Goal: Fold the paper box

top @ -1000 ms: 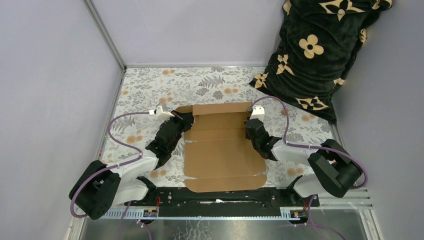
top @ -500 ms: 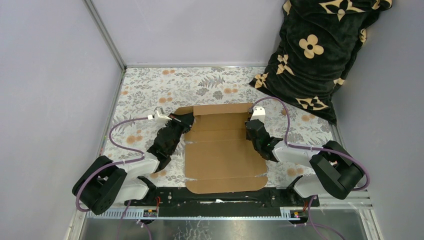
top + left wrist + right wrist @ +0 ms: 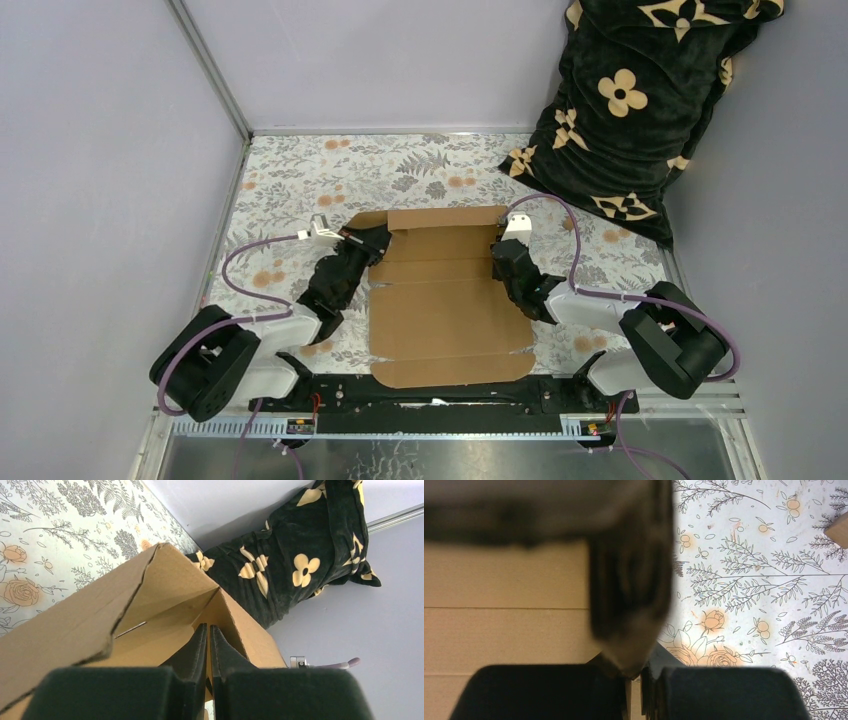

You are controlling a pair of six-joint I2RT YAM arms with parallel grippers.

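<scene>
Nearest the arm bases, the paper box (image 3: 445, 310) lies on the flowered bench (image 3: 290, 180) as a mostly flat brown sheet. Its near flap sits just ahead of the mounting rail, and its long axis runs straight away from the robot, midway between the two arms. Farther out, about where the crease lines cross the sheet, each arm meets its own side edge. The left end effector (image 3: 372, 240) sits at the left edge with the cardboard lying to its right. The right end effector (image 3: 503, 255) sits at the right edge with the cardboard to its left, so neither arm is clearly nearer. In the left wrist view the fingers (image 3: 200, 645) are drawn together with only a sliver between them, pointing into a corner where a side flap stands raised. Whether any cardboard is pinched there cannot be told. In the right wrist view the fingers (image 3: 621, 680) are likewise together at the sheet's edge, and a blurred dark shape close to the lens hides any contact. The next move likely turns on opening the left gripper. Beyond the far panel, a black cushion (image 3: 630, 100) with cream flowers leans in the back right corner.
</scene>
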